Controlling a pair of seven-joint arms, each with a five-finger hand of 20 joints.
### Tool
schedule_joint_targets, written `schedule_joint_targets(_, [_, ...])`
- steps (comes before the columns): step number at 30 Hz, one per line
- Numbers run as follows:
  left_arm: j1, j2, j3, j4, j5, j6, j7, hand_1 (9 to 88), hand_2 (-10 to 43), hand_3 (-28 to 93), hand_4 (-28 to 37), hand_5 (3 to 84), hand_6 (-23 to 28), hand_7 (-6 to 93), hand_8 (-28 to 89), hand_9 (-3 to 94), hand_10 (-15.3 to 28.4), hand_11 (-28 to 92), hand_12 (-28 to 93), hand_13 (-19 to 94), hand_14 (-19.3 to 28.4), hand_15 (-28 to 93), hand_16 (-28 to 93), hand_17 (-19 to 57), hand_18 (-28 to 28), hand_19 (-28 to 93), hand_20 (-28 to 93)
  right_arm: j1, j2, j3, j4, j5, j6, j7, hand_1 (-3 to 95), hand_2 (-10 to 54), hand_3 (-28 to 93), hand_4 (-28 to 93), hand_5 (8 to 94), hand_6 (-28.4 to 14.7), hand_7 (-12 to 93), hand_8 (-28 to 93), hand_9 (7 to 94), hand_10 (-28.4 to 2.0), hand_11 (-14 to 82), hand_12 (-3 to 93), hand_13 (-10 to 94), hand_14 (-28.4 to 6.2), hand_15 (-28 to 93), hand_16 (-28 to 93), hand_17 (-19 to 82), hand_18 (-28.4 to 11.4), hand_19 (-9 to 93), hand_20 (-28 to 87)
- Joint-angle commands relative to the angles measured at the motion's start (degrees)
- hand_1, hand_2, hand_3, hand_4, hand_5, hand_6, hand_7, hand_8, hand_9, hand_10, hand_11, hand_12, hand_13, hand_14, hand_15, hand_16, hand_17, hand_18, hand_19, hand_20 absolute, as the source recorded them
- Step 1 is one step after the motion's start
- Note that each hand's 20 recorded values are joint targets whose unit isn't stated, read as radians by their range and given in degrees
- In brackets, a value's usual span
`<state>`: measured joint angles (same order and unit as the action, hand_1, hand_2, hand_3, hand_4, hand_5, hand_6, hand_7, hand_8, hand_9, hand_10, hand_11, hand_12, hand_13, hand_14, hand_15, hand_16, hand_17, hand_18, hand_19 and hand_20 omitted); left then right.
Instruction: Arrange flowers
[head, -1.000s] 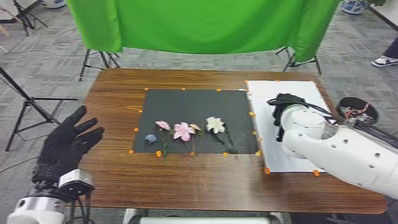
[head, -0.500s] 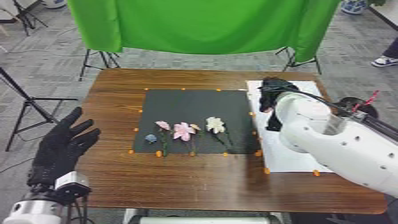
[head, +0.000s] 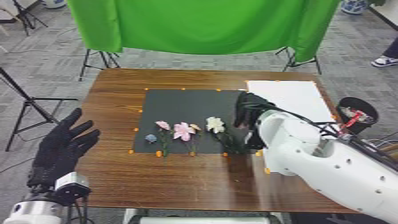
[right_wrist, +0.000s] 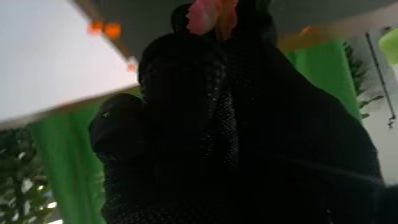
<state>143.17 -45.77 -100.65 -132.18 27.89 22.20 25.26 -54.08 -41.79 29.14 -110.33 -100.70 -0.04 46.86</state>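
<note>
Over the three-o'clock edge of the black mat (head: 182, 102), right hand (head: 253, 107), apparently pinching a pink bloom (right_wrist: 211, 16) at the fingertips in the right wrist view; stem's lie impossible to tell. From there, white flower (head: 215, 125) near, toward eight o'clock, with bloom at eleven and stem running to five. Much nearer to the right hand than to the left hand (head: 60, 147), spread and idle well off the mat, toward eight o'clock from its centre. Probably best to bring the pinched bloom in toward eight and turn its stem roughly to six, short of the white petals, to avoid brushing them. By count on the mat: one white flower, one large pink lily (head: 183, 131), one smaller pink flower (head: 163, 125), one small pale bud (head: 195, 127), one blue flower (head: 151, 138); five in all, plus one at the fingertips.
</note>
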Motion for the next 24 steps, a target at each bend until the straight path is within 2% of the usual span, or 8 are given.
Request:
schedule_joint_targets(1, [0.17,0.09,0.24,-0.18,-0.05,0.11,0.03,30.1,7.5,62,-20.2,33.0,8.5,7.2,-7,27.7,19.0,24,11,20,27.6,57,-13,-8.5,28.4,53,-1,-0.42,-1.60,-2.62,-0.19,-0.89,2.78,0.20,61.7,-9.5,73,-28,74.9,0.1,40,9,93.0,-6.6,9.1,33.5,88,-0.9,54,20,58,-13.3,93,25])
schedule_joint_targets(2, [-0.27,-0.45,0.20,-0.05,0.39,-0.21,-0.77,30.1,7.5,62,-20.2,33.0,8.5,7.2,-7,27.7,19.0,24,11,20,27.6,57,-13,-8.5,28.4,53,-1,-0.60,-1.75,-2.55,-0.04,-0.93,3.10,0.34,61.6,-9.5,73,-28,74.9,0.2,40,9,93.0,-6.6,9.1,33.4,88,-0.9,54,20,58,-13.3,93,25])
schedule_joint_targets(3, [-0.03,0.28,0.43,-0.08,-0.36,0.23,0.20,30.2,7.6,62,-20.2,33.1,8.5,7.1,-7,27.7,19.0,24,11,20,27.6,57,-13,-8.5,28.4,53,-1,0.01,-1.68,-3.29,0.14,-0.78,3.34,0.51,61.5,-9.5,73,-28,74.8,0.2,40,9,93.1,-6.6,9.1,33.3,88,-1.0,54,20,58,-13.4,93,25])
schedule_joint_targets(12, [-0.41,-1.58,0.13,-0.10,1.37,-0.74,-1.71,30.2,7.6,62,-20.2,33.2,8.6,7.2,-7,27.6,19.1,24,11,20,27.7,57,-13,-8.5,28.4,53,-1,-0.09,-0.79,-3.18,0.32,-1.67,3.31,1.56,60.2,-9.5,73,-28,74.3,0.0,37,6,92.4,-7.5,8.4,32.5,87,-1.6,55,19,57,-14.0,93,25])
schedule_joint_targets(18, [-0.30,-1.09,0.26,-0.03,0.94,-0.53,-1.37,30.1,7.5,62,-20.3,33.3,8.6,7.2,-7,27.7,19.1,24,11,20,27.6,57,-13,-8.4,28.4,53,-1,-2.21,-0.37,-0.51,-0.03,-0.26,0.83,4.03,56.9,-9.5,73,-28,73.1,-1.2,32,4,91.9,-8.5,7.6,31.2,87,-2.2,54,19,57,-14.4,93,24])
schedule_joint_targets(19, [-0.11,-0.58,0.43,-0.07,0.34,-0.14,-0.54,30.1,7.5,62,-20.3,33.3,8.6,7.2,-7,27.7,19.0,24,11,20,27.6,57,-13,-8.4,28.4,53,-1,-2.48,-0.49,0.04,-0.17,0.04,0.03,4.86,56.1,-9.5,72,-28,72.9,-1.6,31,4,91.6,-9.1,7.7,30.7,88,-2.3,54,18,57,-14.5,93,24])
schedule_joint_targets(20, [-0.37,-0.92,0.32,-0.01,0.68,-0.38,-1.28,30.0,7.5,62,-20.2,33.3,8.6,7.2,-7,27.7,19.0,24,11,20,27.6,57,-13,-8.4,28.4,53,-1,-3.01,-0.57,0.45,-0.43,-0.28,-0.57,6.33,55.3,-9.5,72,-28,73.1,-1.9,30,4,91.0,-9.6,9.0,29.6,88,-2.4,54,18,57,-14.5,93,23])
schedule_joint_targets(24, [0.06,-0.31,0.31,-0.03,0.15,-0.08,-0.49,30.0,7.6,62,-20.3,33.2,8.5,7.0,-7,27.7,19.0,24,11,20,27.6,57,-13,-8.4,28.4,53,-1,-4.58,-1.11,3.16,-0.76,2.42,-3.19,7.08,50.3,-9.5,70,-25,72.5,-3.5,21,4,88.0,-13.1,18.3,19.0,91,-2.1,51,17,63,-12.2,93,20])
